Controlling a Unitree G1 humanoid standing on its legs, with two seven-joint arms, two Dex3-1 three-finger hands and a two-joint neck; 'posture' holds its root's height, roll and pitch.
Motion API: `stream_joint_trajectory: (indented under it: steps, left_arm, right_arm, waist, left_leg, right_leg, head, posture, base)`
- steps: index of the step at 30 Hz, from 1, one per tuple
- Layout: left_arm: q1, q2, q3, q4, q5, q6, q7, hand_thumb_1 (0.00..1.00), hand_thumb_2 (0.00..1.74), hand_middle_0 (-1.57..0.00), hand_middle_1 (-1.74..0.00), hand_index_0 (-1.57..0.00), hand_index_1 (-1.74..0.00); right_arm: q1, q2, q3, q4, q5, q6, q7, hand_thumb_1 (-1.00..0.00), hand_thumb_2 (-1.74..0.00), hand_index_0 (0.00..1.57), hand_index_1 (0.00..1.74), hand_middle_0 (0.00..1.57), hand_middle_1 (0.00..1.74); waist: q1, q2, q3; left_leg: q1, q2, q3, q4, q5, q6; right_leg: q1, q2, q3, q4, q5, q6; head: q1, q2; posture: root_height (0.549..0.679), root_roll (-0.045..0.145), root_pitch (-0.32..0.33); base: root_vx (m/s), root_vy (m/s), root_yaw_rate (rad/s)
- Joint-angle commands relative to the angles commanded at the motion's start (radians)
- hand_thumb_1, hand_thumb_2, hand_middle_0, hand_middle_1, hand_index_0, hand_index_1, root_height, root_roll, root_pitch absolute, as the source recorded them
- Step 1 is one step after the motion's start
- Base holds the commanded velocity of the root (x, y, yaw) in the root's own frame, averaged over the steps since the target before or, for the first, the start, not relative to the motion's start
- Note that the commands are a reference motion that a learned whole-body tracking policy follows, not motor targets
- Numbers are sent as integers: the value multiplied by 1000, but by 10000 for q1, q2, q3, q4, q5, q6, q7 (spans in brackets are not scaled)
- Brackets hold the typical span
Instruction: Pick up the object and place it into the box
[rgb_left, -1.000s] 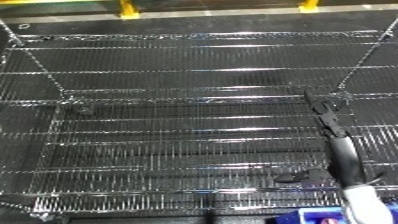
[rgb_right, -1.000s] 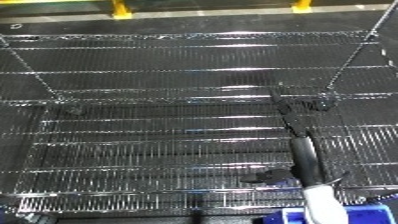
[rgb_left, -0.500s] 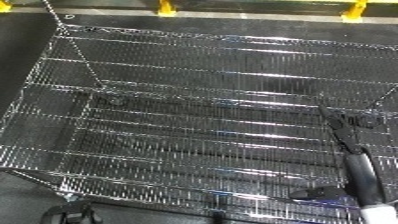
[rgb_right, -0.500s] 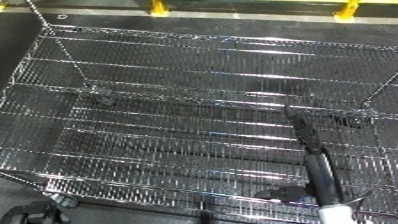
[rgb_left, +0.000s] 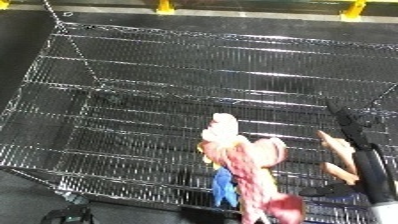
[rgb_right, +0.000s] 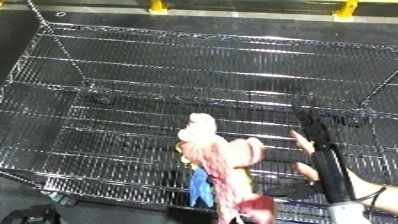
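Plush toy (rgb_left: 242, 165) is hanging over the wire bin's (rgb_left: 107, 90) near edge; hands' state cannot be told.

Head stereo pair — looking down, wire bin (rgb_left: 178, 100) shared.

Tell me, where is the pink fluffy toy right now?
The pink toy is low in the view, right of centre, over the near edge of the wire bin, just left of the black handle.
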Motion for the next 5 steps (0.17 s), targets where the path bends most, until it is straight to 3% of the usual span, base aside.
stream_joint_trajectory:
  steps: [5]
  left_arm:
    - [77, -23, 75, -40, -31, -2, -2, 1000, 1740, -1570, -1740, -1570, -1740]
  right_arm:
    - [7, -241, -73, -35, -192, 59, 61, 0, 0, 0, 0, 0, 0]
  waist:
    - [-30, -17, 9]
  left_leg:
    - [1, 5, 9, 29, -24, 8]
  right_leg:
    - [-60, 8, 46, 52, -24, 0]
  head:
    - [310, -172]
  posture:
    - [642, 50, -151]
  base:
    - [16, -15, -26]
